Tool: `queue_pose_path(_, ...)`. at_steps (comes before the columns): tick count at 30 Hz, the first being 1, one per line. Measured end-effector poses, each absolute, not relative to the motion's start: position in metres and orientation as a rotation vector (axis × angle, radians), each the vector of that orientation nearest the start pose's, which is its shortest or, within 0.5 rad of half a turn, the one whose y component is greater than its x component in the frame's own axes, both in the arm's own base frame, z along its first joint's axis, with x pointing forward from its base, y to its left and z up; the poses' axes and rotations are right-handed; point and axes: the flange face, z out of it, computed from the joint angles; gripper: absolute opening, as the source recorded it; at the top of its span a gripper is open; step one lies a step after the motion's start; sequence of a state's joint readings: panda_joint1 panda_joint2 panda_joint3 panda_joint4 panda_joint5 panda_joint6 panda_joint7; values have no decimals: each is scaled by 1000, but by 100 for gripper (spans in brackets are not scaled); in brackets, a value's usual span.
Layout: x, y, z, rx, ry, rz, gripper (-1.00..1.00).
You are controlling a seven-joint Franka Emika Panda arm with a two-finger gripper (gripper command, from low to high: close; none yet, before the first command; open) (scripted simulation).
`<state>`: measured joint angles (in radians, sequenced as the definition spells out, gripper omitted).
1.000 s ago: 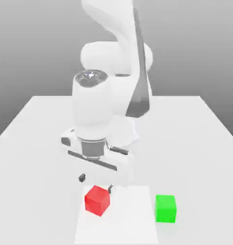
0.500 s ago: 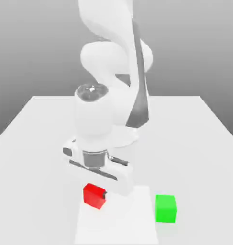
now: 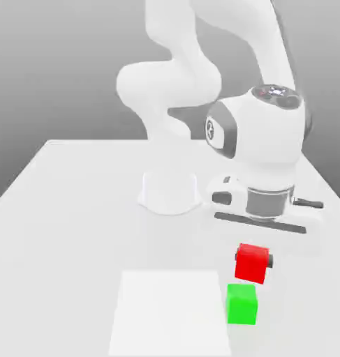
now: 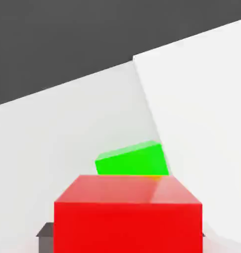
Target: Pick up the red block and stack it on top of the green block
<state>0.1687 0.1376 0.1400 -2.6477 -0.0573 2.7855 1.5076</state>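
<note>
Looking at the exterior view, I have the end effector [image 3: 253, 263] pinching the red block [image 3: 251, 263], one dark finger tip [image 3: 269, 261] showing against the cube's side toward the exterior view's right. The cube hangs off the counter [image 3: 68, 209], lifted clear of the surface, and sits just above the green block [image 3: 241, 304], slightly offset toward the exterior view's right. I see a narrow gap between the two cubes, so they are apart, not touching.

The green block rests on the counter near its front edge, just beside the right edge of a brighter white rectangular patch [image 3: 169, 314] on the surface. The arm's base [image 3: 170, 192] stands toward the middle of the counter, well apart from both cubes, and the wrist hangs over the cubes with the hand pointing down.

In the hand view, the red block [image 4: 127, 215] sits close in the foreground with a dark finger [image 4: 44, 231] at its side, and the green block [image 4: 132, 159] lies beyond it on the counter [image 4: 58, 133].
</note>
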Motion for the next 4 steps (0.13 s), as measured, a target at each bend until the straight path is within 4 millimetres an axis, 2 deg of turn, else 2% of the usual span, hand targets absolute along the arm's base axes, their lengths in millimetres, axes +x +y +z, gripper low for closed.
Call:
queue_pose_path(1, 402, 133, 187, -2639, 1704, -2, 100)
queue_pose_path(4, 402, 133, 187, -2639, 1704, -2, 100)
